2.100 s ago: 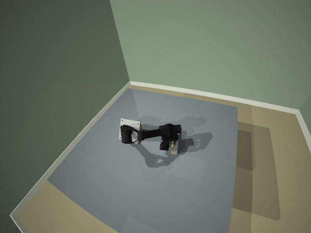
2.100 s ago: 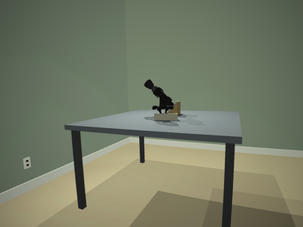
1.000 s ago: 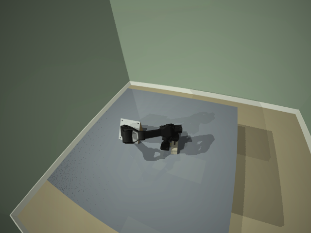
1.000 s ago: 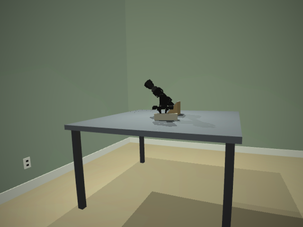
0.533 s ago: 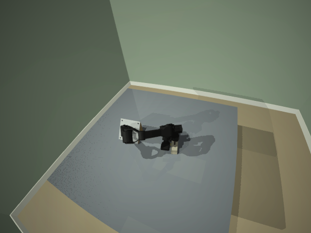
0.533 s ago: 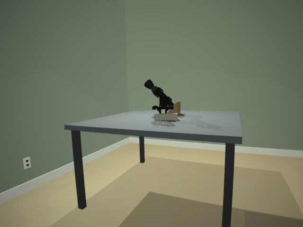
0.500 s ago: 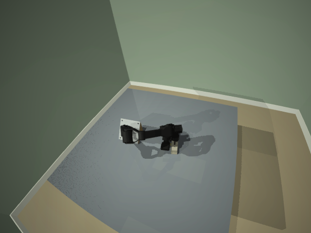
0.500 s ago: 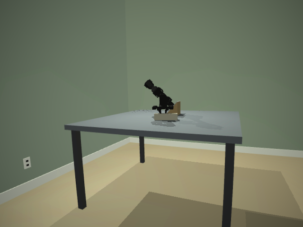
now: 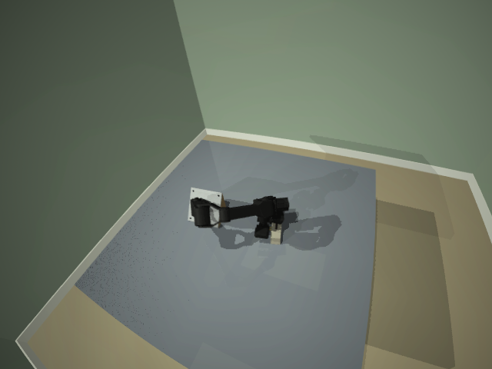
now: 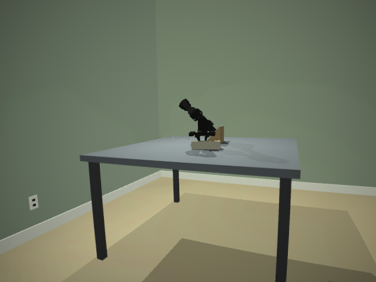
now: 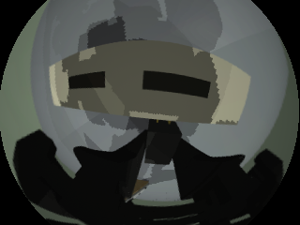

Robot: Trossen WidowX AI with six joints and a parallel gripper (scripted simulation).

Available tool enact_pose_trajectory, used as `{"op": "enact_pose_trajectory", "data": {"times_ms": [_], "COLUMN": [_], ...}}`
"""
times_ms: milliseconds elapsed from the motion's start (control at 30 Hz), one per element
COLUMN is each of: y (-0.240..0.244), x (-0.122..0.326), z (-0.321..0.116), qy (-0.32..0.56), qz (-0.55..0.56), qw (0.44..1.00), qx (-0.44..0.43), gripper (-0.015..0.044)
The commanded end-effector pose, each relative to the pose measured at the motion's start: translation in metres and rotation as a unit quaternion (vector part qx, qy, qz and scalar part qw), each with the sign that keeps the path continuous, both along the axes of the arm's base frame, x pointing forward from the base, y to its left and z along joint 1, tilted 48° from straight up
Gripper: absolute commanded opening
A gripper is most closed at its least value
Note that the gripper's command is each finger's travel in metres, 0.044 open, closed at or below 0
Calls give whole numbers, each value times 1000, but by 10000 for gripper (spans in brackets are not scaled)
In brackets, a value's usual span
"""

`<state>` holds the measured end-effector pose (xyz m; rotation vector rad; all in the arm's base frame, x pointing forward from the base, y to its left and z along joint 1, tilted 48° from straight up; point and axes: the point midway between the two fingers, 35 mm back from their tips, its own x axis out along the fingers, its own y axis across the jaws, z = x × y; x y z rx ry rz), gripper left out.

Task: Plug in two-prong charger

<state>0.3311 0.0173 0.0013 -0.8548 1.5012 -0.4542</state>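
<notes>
The beige power strip (image 9: 276, 237) (image 10: 205, 145) (image 11: 123, 84) lies on the grey table. In the wrist view its two dark slots show, the left outlet (image 11: 87, 80) and the right outlet (image 11: 176, 84). My gripper (image 10: 202, 138) (image 11: 159, 134) is shut on the dark charger (image 11: 161, 152), above the strip's near side. The two thin yellowish prongs (image 11: 163, 122) show small at the strip's lower edge in the wrist view, below the right outlet and outside both slots. The gap between prongs and strip cannot be told. The top and exterior views do not show the charger clearly.
A white plate (image 9: 206, 194) with screw holes lies under the arm's base. A brown wedge-shaped bracket (image 10: 221, 134) (image 11: 140, 187) stands behind the gripper. The arm (image 9: 242, 211) reaches over the table (image 9: 238, 317) (image 10: 136, 151). A wall socket (image 10: 33, 202) is low on the left wall.
</notes>
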Motion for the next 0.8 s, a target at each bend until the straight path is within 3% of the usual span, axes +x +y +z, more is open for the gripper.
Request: {"op": "enact_pose_trajectory", "data": {"times_ms": [0, 767], "y": [0, 2], "x": [2, 7], "z": [1, 1], "qy": [1, 1], "qz": [3, 3], "qw": [1000, 1000], "qx": [-1, -1], "gripper": [0, 0]}}
